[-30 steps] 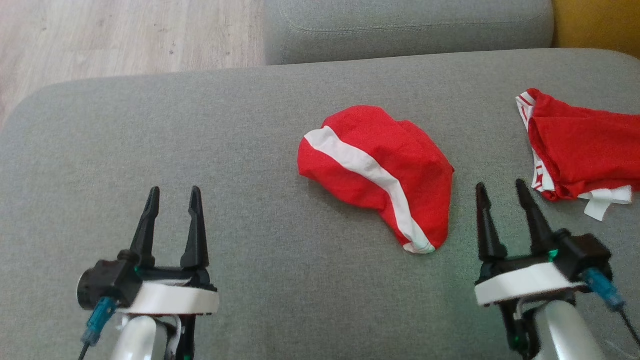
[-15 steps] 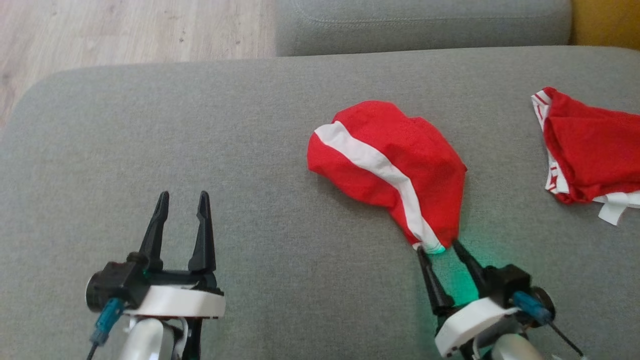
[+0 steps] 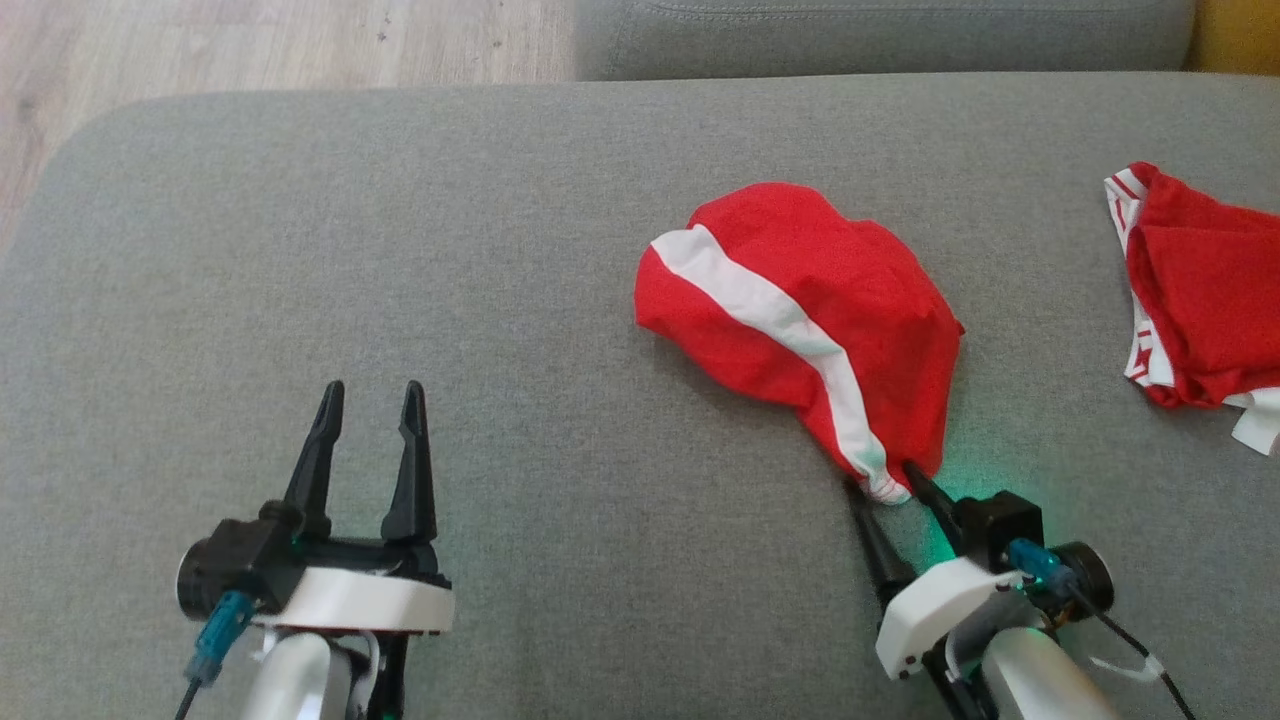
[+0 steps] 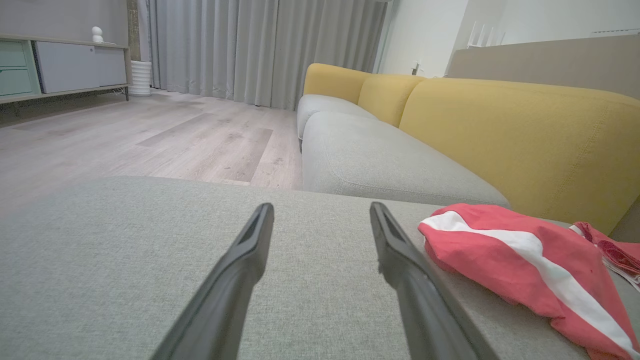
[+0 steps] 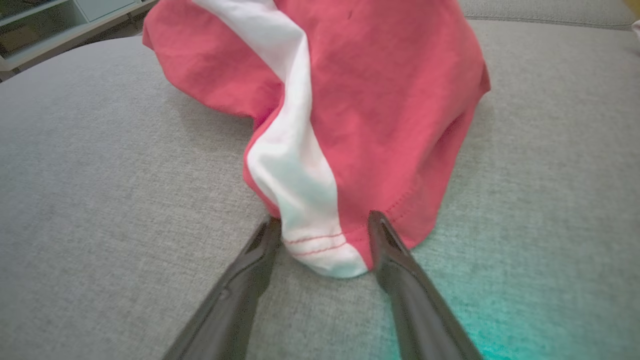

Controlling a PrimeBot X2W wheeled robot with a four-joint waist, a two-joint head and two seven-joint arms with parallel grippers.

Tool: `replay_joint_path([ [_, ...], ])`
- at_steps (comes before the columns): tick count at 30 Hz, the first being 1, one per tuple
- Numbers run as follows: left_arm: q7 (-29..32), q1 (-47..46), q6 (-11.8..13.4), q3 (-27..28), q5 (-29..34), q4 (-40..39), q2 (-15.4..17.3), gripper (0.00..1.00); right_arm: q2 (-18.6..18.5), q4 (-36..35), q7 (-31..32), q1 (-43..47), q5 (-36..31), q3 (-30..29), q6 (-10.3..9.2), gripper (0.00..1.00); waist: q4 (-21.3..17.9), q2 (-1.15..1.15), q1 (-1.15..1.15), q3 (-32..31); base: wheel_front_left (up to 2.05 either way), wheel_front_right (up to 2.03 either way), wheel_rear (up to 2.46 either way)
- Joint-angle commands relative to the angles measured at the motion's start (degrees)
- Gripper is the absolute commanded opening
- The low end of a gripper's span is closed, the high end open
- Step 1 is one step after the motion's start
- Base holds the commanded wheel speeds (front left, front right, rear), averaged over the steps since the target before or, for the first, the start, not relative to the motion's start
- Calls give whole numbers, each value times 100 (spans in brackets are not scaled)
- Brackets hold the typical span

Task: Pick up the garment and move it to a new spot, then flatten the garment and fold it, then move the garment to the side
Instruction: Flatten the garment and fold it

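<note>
Left gripper low over the grey cushion, red garment off to its right

The left gripper point(image 4: 321, 207) points forward along a grey cushion point(image 4: 100, 250), its two dark fingers point(image 4: 240, 270) spread well apart with bare grey fabric between them. Just right of the right-hand finger lies the garment point(image 4: 480, 255), a rumpled red heap crossed by a broad white stripe, resting on the cushion and apart from the finger. A second red cloth point(image 4: 612, 250) peeks out behind it at the frame's right edge. Beyond stand another grey seat cushion point(image 4: 390, 165) and yellow backrests point(image 4: 510, 130). To the left, a pale wooden floor point(image 4: 150, 135) runs to grey curtains point(image 4: 260, 50) and a low cabinet point(image 4: 65, 65).
</note>
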Motion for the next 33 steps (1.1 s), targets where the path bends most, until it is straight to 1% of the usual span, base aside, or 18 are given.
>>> replay_joint_path([
  [1,-46,-267,-28,150,0,-161,12,100,-15,-55,-4,-166,-56,117,39,0,1,0,0,7,0,0,0],
  [4,-46,-277,-28,155,-5,-146,12,100,-15,86,-17,-250,-108,92,39,0,-17,0,0,4,0,0,0],
  [10,-46,-253,-28,192,-19,-124,9,100,-43,185,-95,-315,-743,-738,39,0,-142,0,0,-86,0,0,0],
  [16,-46,-209,-28,185,-54,-114,5,100,-214,-62,-91,-149,-1353,-1702,39,0,-245,0,0,-194,0,0,0],
  [20,-46,-177,-28,161,-68,-95,2,100,-217,-238,-18,8,-1660,-2131,39,0,-290,0,0,-272,0,0,0],
  [21,-46,-171,-28,154,-71,-91,2,100,-202,-282,-20,36,-1713,-2199,39,27,-297,0,0,-291,0,0,0],
  [22,-46,-164,-28,150,-76,-87,1,100,-176,-319,-31,59,-1723,-2225,39,100,-304,0,0,-309,0,0,0],
  [24,-46,-152,-28,142,-84,-78,0,100,-121,-395,-65,91,-1670,-2203,39,100,-312,0,0,-342,0,0,0],
  [27,-46,-132,-28,127,-91,-52,-1,100,-61,-591,-176,128,-1409,-1914,39,100,-316,0,0,-393,0,0,0],
  [33,-46,-95,-28,121,-94,-37,-2,100,-25,-1458,-288,296,-792,-1200,39,100,-310,0,0,-450,0,0,0],
])
